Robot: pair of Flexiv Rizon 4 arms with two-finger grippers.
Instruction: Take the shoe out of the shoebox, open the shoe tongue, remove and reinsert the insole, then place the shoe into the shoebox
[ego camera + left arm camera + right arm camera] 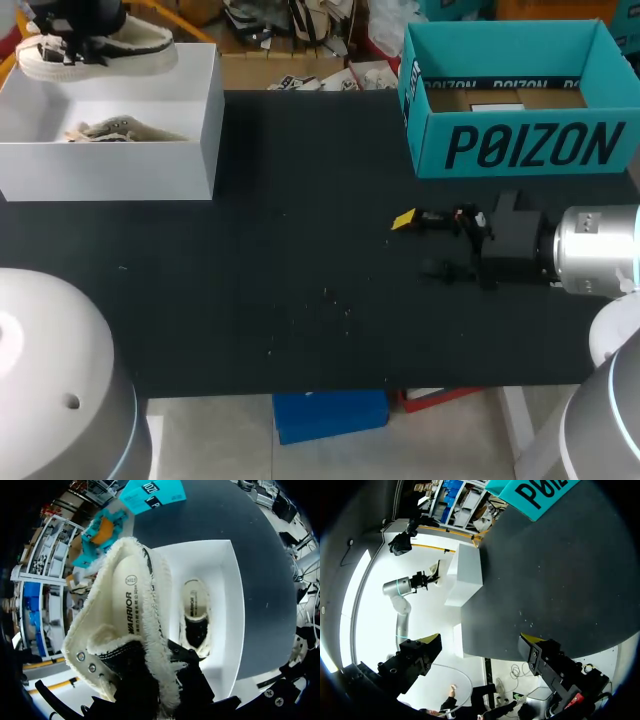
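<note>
Black table [300,260] is shared by a white shoebox [150,170] and a teal box [520,150]. One shoe [100,50] is clamped in the left gripper [157,690] above the shoebox, while the right gripper [480,645] is held open over bare table. Tongue and insole are judged done, return not yet done.

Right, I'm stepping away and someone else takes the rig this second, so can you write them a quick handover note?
Left tool: shut on the shoe, holding it above the white shoebox.
Right tool: open, empty, over the table near the teal box.
A second shoe lies inside the white shoebox.
Done: shoe lifted out of the box, tongue opened, insole taken out and reinserted.
Left: put the shoe back in the box.
</note>
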